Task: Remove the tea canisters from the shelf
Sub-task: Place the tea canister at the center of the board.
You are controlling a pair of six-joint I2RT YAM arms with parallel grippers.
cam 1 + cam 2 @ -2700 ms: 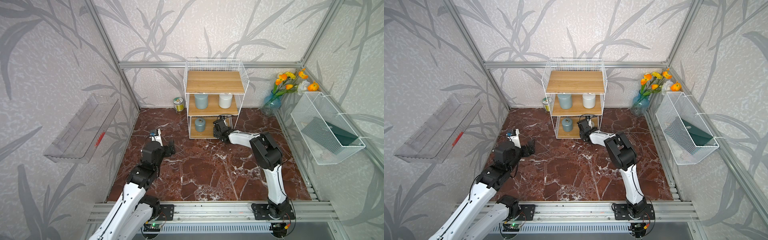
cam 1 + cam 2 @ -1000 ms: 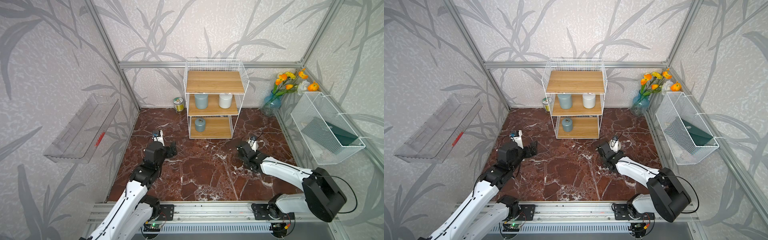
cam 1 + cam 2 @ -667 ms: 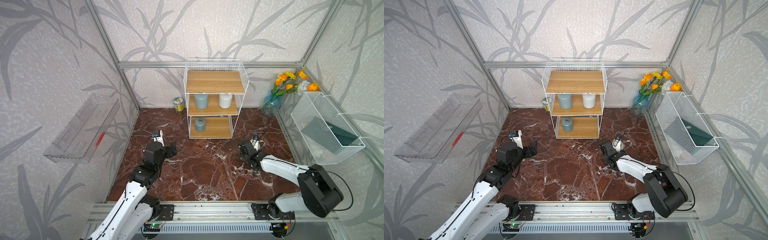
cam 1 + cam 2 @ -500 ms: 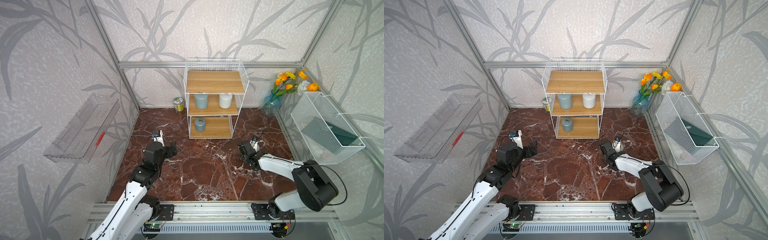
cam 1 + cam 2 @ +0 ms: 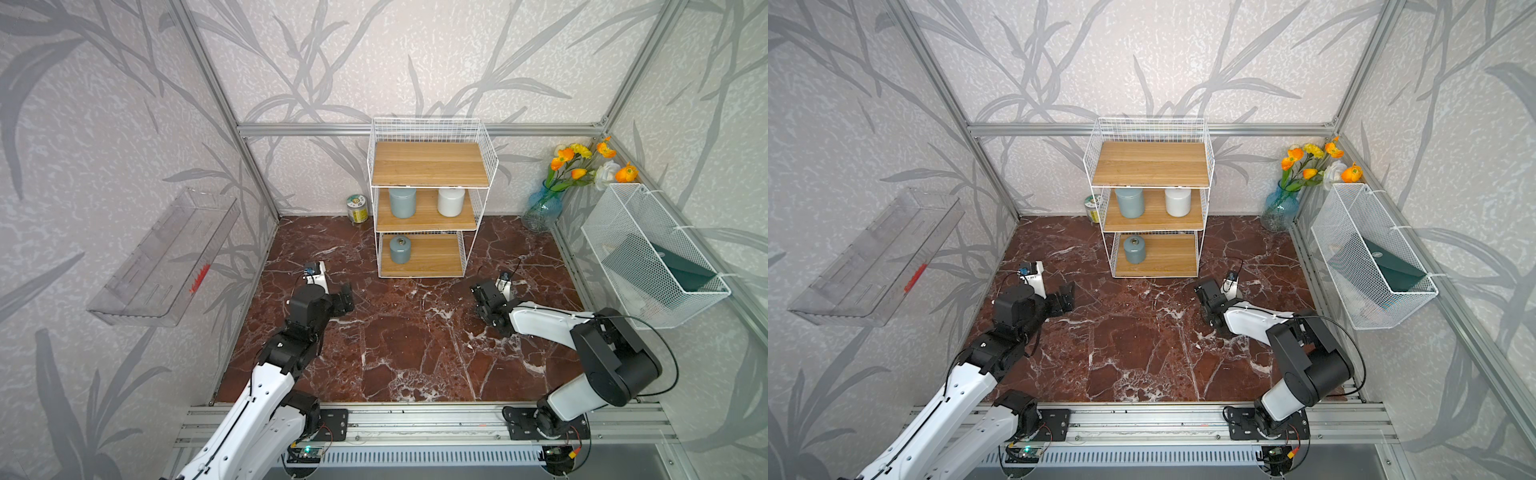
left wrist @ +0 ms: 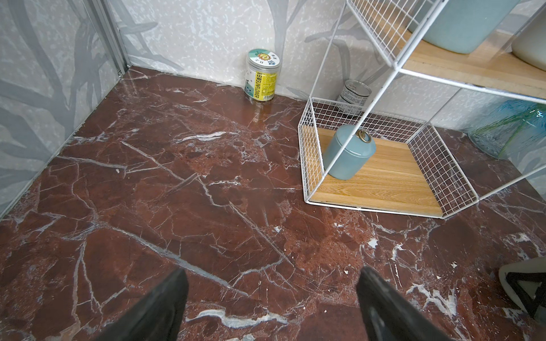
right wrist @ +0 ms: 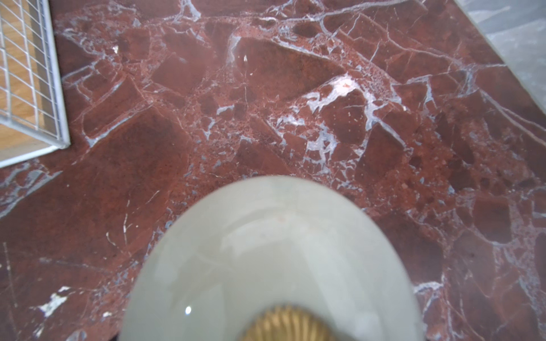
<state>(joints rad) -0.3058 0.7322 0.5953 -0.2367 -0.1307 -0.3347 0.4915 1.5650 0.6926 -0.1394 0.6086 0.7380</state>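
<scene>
The shelf (image 5: 430, 164) stands at the back. Its middle board carries a blue-grey tea canister (image 5: 402, 202) and a white one (image 5: 451, 201). Another blue-grey canister (image 5: 400, 249) with a brass ring stands on the bottom board, also in the left wrist view (image 6: 348, 153). A beige canister (image 7: 271, 259) fills the right wrist view, upright on the floor right under my right gripper (image 5: 482, 289). The gripper's fingers are hidden, and in both top views it covers the canister. My left gripper (image 6: 271, 295) (image 5: 345, 295) hangs open and empty over the floor, left of the shelf.
A green-and-yellow tin (image 5: 356, 208) stands by the back wall left of the shelf, and a metal can (image 6: 354, 96) behind the shelf. A blue vase (image 5: 540, 212) fills the back right corner. A mesh basket (image 5: 652, 257) and a clear tray (image 5: 166, 257) hang on the side walls.
The right gripper came out of the shelf's bottom level onto the floor at the front right. In the last second its elbow swung leftward. The left arm stayed still.
</scene>
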